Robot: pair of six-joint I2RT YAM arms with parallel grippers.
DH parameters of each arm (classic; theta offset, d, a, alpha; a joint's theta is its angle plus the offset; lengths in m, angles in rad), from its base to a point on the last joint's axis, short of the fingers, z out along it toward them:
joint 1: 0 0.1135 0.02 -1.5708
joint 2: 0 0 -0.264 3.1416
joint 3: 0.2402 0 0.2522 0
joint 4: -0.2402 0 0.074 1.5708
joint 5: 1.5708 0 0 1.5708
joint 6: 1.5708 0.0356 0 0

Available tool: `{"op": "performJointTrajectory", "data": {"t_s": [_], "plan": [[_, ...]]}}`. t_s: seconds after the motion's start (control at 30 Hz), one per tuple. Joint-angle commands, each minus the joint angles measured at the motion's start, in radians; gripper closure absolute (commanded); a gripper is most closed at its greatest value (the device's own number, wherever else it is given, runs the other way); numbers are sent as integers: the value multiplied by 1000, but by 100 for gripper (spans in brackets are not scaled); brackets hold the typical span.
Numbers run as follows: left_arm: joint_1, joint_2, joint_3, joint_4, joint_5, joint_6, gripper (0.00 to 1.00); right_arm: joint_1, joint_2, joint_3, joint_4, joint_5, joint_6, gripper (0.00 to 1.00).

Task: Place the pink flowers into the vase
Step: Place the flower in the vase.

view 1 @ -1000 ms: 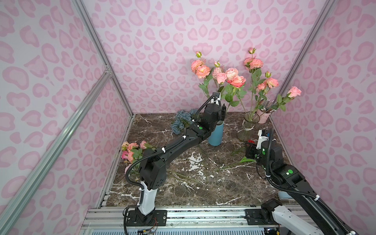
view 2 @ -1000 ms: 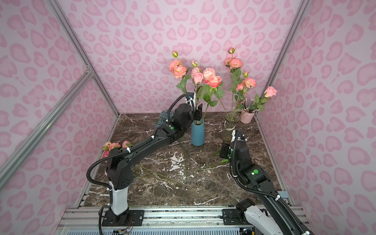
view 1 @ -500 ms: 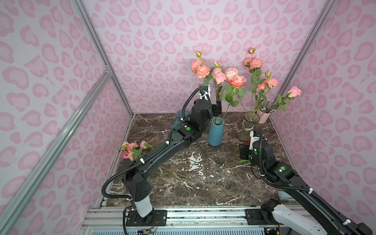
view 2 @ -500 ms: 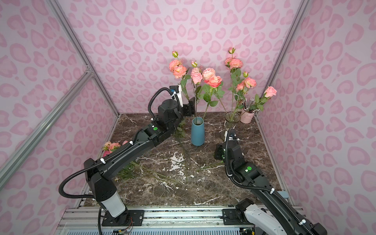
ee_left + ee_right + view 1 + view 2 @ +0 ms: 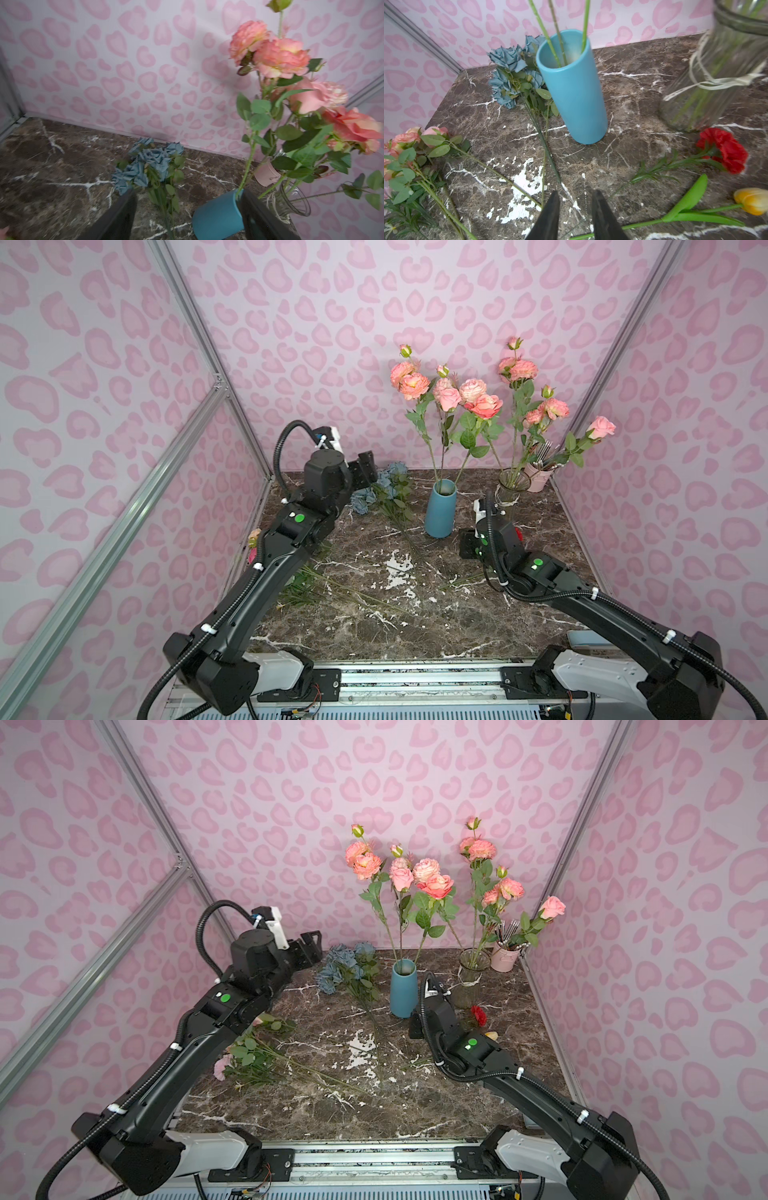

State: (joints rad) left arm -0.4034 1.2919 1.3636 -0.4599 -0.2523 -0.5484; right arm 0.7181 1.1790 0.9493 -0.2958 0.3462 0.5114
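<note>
Pink flowers (image 5: 449,396) stand upright in the blue vase (image 5: 440,510) toward the back of the bench (image 5: 415,626). My right wrist view shows three green stems going down through its mouth. More of them rise from the glass vase (image 5: 511,489) just beside it on my right, with one stem leaning out toward the side wall. A loose bunch (image 5: 249,1048) of the same pink blooms lies flat on the bench by my left arm, heads toward the left wall and stems pointing toward the middle.

My left gripper (image 5: 365,466) hangs raised near the back left corner, close to the dusty-blue bunch (image 5: 386,485) lying there and apart from the blue vase. Its jaws are spread wide with nothing between them. My right gripper (image 5: 575,199) is held well above the bench in front of the blue vase, not touching it, with the jaws a narrow gap apart and empty.

A red bloom (image 5: 724,149) lies near the foot of the glass vase, and a yellow tulip (image 5: 751,200) lies nearer to me. A small pink pot (image 5: 538,477) stands in the back right corner.
</note>
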Motion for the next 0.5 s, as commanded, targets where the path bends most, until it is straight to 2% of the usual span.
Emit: {"op": "performJointTrajectory", "data": {"t_s": [0.0,0.23,0.47], "plan": [[74,-63,-56,-43,97,-27,19,45,64,44,48,32,-22,69],[172,-114,-106,-179,81,-26,19,143,233,141,82,28,-52,70],[356,-186,-250,-194,238,-48,21,224,427,279,77,-28,-98,70]]}}
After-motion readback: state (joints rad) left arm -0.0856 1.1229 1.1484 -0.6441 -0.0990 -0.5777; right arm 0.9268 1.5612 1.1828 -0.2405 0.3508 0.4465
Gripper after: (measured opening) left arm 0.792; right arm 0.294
